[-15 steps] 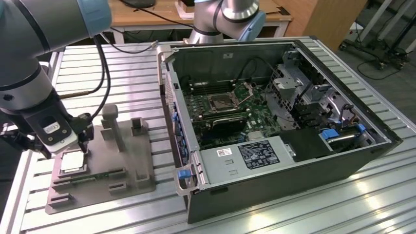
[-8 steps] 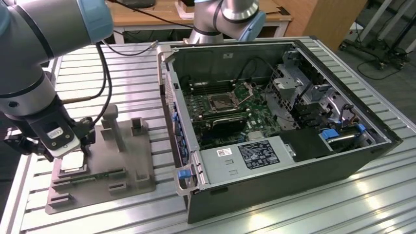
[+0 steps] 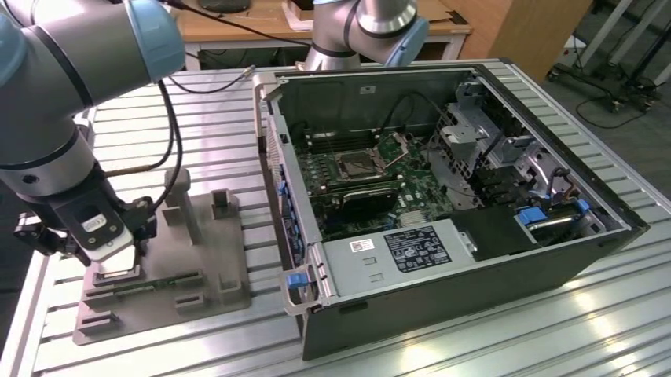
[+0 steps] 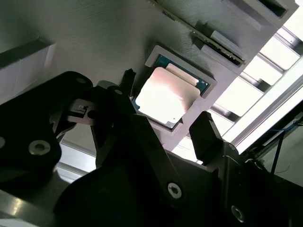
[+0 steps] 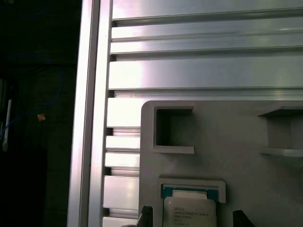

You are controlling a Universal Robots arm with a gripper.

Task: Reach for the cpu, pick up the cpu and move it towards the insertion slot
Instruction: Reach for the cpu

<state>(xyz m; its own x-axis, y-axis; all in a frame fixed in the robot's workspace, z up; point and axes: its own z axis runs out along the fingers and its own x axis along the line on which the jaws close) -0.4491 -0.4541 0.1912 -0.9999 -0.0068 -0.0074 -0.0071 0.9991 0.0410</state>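
1. Down in a square recess of the grey plastic tray [image 5: 236,142] lies the small, flat, square cpu [image 4: 165,97]. Its silvery-white metal top faces up, and it sits level inside the recess's raised lip.
2. By its look it is light, stiff and smooth on top, and probably delicate underneath. The two opposite edges of its thin board seem the safest place to pinch, and only gently.
3. Black and two-fingered, the tool [image 4: 164,100] hangs right over it, released. One of its fingers [image 4: 204,135] stands on each side of the chip, with a gap showing in both wrist views, so nothing is gripped yet.
4. Near the chip's recess, the tray also carries a narrow green memory stick [image 3: 147,284].
5. That tray rests on the ribbed aluminium tabletop [image 3: 504,345], to the exterior view's left of the open black computer case [image 3: 451,290].
6. Inside the case, well apart from the chip, the square dark insertion slot [image 3: 360,165] with its shiny metal frame sits on the green circuit board [image 3: 419,181].
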